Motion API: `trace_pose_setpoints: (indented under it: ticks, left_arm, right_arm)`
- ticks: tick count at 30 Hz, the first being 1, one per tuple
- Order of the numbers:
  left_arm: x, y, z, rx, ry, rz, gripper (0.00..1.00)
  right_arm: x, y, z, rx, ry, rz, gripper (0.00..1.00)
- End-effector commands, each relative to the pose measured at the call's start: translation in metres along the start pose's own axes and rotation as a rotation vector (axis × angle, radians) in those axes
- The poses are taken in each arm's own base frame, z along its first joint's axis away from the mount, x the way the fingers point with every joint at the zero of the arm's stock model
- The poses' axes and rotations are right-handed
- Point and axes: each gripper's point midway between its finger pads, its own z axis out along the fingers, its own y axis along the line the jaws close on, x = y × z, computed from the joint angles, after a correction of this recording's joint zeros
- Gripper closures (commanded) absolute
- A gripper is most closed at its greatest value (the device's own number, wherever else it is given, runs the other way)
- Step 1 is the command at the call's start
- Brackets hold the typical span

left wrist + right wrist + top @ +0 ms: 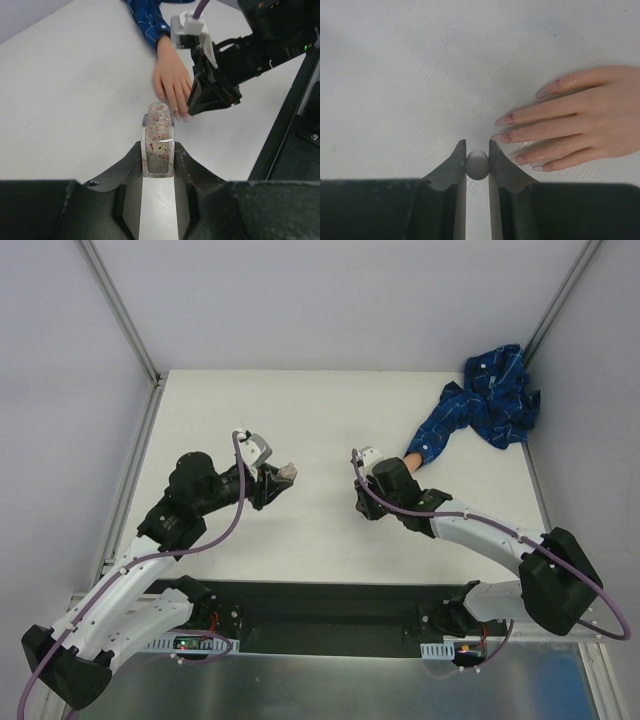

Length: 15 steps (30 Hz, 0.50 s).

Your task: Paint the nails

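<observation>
My left gripper [158,161] is shut on a small clear polish bottle [158,142] with red glitter specks; its neck is open and points away from me. It also shows in the top view [287,472]. My right gripper [478,152] is shut on a round grey cap [478,165], seen end-on; any brush below it is hidden. The flesh-coloured mannequin hand [592,112] lies flat on the table just right of the right fingers. Its glossy pinkish nails [506,120] point toward the gripper. The right gripper [363,498] hovers at the hand's fingertips [176,114].
The blue patterned sleeve [485,405] runs from the hand's wrist to a bunched heap at the table's back right corner. The white table [300,420] is bounded by metal frame posts [120,310]. A black base strip [330,605] lies along the near edge.
</observation>
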Motion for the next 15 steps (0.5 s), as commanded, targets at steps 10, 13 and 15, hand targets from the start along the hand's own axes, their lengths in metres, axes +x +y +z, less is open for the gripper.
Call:
trace_pose_setpoints:
  ticks: [10, 13, 15]
  left_arm:
    - [-0.029, 0.012, 0.005, -0.047, -0.095, 0.072, 1.0]
    - [-0.026, 0.013, -0.001, -0.062, -0.107, 0.114, 1.0]
    - [-0.027, 0.015, -0.004, -0.081, -0.113, 0.125, 1.0]
  right_arm:
    - [-0.033, -0.011, 0.013, 0.064, -0.05, -0.052, 1.0]
    - [-0.032, -0.013, 0.016, 0.079, -0.052, -0.059, 1.0]
    - [-0.03, -0.016, 0.018, 0.091, -0.041, -0.061, 1.0]
